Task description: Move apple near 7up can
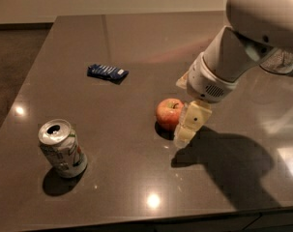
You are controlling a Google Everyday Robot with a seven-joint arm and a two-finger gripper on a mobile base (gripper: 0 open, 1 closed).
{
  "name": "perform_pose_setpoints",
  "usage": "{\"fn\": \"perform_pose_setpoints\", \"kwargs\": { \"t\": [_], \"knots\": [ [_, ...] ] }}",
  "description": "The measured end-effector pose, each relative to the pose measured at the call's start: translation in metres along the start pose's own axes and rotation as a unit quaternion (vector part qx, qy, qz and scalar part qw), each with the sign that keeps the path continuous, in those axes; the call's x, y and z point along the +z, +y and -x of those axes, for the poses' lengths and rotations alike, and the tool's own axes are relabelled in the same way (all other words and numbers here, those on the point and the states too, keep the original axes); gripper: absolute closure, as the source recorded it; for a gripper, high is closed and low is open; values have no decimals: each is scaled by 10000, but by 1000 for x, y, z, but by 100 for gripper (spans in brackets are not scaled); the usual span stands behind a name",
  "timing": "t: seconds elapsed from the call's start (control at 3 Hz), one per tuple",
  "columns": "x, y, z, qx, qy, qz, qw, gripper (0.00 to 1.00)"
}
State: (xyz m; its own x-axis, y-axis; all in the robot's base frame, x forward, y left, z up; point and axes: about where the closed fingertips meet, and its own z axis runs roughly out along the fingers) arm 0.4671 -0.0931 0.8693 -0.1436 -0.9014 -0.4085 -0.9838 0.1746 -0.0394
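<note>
The red-orange apple (168,113) sits on the dark table (136,42), right of centre. The dented white and green 7up can (61,148) stands upright at the front left, well apart from the apple. My gripper (184,133) hangs down from the white arm (233,57) and sits low over the table, right against the apple's right side. Part of the apple is hidden by the near finger.
A flat blue packet (107,72) lies at the back left of the apple. The table's front edge runs close below the can. The arm's shadow falls on the table at the right front.
</note>
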Motion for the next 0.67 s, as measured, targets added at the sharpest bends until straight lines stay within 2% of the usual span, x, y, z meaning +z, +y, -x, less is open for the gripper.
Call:
{"fn": "perform_pose_setpoints", "kwargs": {
  "t": [0.33, 0.67],
  "knots": [
    [8, 1, 5, 0, -55, 56, 10000, 17],
    [12, 2, 8, -35, -86, 90, 9999, 42]
  ]
}}
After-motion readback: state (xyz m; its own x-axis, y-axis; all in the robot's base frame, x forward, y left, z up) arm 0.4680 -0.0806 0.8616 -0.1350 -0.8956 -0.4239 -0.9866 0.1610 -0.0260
